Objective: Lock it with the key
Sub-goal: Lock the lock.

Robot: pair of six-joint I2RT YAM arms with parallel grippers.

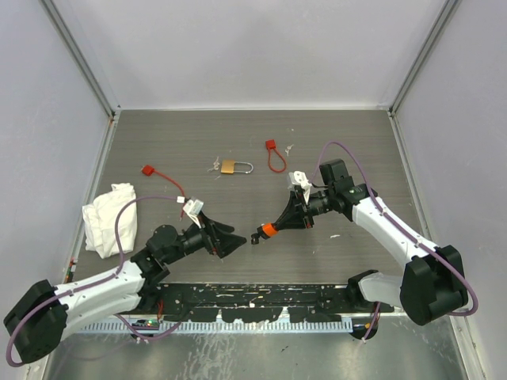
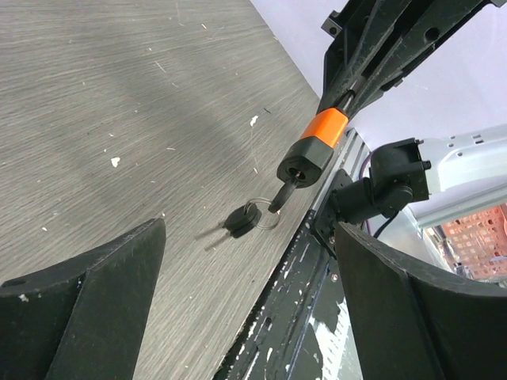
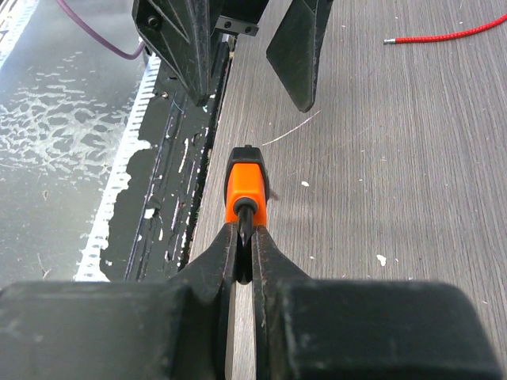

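A small padlock with an orange and black body [image 1: 268, 230] hangs above the table's near edge. My right gripper [image 1: 279, 224] is shut on its dark shackle, and in the right wrist view the orange padlock [image 3: 245, 190] sticks out just past the right gripper [image 3: 245, 237]. The key [image 2: 283, 194] is stuck in the bottom of the padlock [image 2: 313, 148]. The other keys of the bunch [image 2: 240, 220] dangle from its ring and look blurred. My left gripper [image 2: 249, 261] is open, facing the keys from a short way off and touching nothing. In the top view the left gripper [image 1: 238, 241] lies just left of the key [image 1: 256, 237].
A brass padlock [image 1: 231, 167] lies mid-table with a red cable lock [image 1: 274, 156] to its right. Another red cable [image 1: 162, 180] and a crumpled white cloth [image 1: 109, 218] are on the left. A black mounting rail [image 1: 253, 297] runs along the near edge.
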